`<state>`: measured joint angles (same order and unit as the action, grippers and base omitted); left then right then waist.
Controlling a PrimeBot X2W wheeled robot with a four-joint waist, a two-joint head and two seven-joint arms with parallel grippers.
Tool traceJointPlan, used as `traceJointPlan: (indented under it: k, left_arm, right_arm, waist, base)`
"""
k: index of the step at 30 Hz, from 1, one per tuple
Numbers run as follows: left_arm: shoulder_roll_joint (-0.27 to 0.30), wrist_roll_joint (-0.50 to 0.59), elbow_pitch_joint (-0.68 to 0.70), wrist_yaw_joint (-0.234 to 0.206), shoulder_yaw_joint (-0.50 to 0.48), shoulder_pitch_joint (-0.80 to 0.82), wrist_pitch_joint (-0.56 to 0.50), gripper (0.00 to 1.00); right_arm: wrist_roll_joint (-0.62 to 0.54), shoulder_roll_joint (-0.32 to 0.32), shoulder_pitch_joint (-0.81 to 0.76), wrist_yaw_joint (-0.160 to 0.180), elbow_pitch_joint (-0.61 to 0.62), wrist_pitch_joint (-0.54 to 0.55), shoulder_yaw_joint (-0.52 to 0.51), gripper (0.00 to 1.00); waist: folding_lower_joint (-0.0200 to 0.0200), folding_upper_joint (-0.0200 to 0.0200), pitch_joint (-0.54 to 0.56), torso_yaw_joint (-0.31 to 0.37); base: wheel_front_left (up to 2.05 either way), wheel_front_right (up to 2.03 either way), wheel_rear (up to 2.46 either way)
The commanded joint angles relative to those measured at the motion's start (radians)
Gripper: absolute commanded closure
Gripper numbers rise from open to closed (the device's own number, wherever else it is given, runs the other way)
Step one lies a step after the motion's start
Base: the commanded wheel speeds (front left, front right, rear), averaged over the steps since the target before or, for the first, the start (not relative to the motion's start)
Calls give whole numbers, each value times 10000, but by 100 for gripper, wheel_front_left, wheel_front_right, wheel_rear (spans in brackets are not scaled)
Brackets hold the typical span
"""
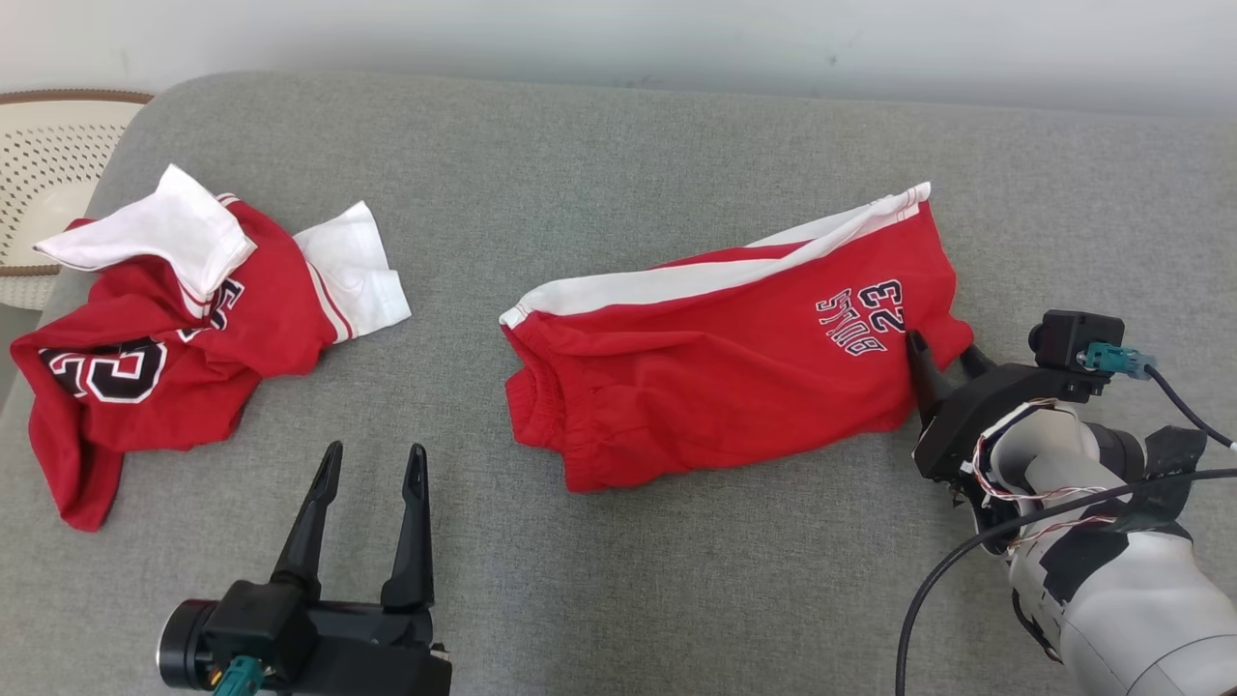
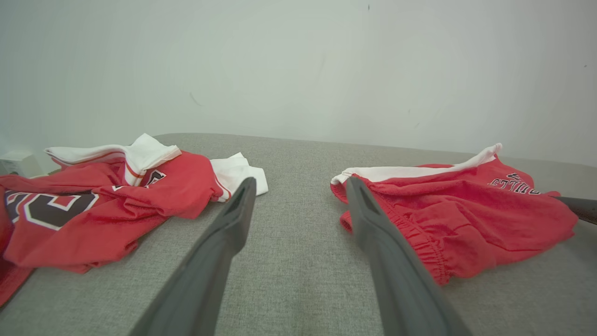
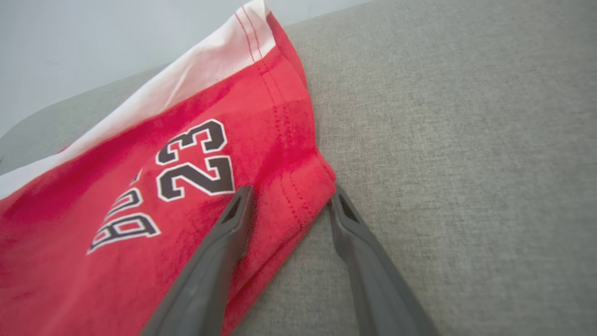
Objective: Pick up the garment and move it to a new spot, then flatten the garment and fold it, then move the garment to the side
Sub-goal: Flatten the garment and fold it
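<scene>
Jaws apart on both sides: our right gripper (image 3: pixel 290 191) straddles a hem corner of the shorts (image 1: pixel 715 387), lying right of centre on the couch (image 1: pixel 580 174); our left gripper (image 1: pixel 375 449) hovers between shorts and jersey (image 1: pixel 193 338).

two hands, fingers spread
left hand (image 1: pixel 375 449) sits at lower left, fingers pointing up; right hand (image 1: pixel 942 346) angles in from lower right, fingers tilted up-left.
</scene>
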<state>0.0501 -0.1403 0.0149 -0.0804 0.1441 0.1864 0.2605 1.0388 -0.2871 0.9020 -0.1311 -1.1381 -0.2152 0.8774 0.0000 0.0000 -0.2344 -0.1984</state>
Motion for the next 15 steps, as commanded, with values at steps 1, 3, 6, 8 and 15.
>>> traceJointPlan:
  k: [1, 3, 6, 8, 15]
  left_arm:
    - [7, -20, -2, -24, 6, -22, 29, 0]
    - [7, 22, -15, -54, 37, -10, 29, 0]
    - [7, 43, -43, -41, 81, 45, 29, 0]
    - [9, 49, -90, -34, 87, 56, 29, 0]
    - [9, 77, -328, 73, -7, -233, 29, 0]
  right_arm:
    - [72, 46, -115, 6, 46, 54, 104, 100]
    - [129, 54, -155, 6, 124, 132, 178, 100]
    - [252, -10, -196, 6, 230, 110, 258, 100]
    - [332, -23, -272, 6, 371, 41, 309, 100]
    - [662, -227, -952, 6, 1307, -332, 446, 100]
  waist:
    - [0, 0, -39, -27]
    - [0, 0, -54, -21]
    - [0, 0, -51, 0]
    - [0, 0, 19, 42]
    - [0, 0, 640, 280]
  base:
    - [0, 0, 0]
    - [0, 0, 0]
    - [0, 0, 0]
    - [0, 0, 0]
    - [0, 0, 0]
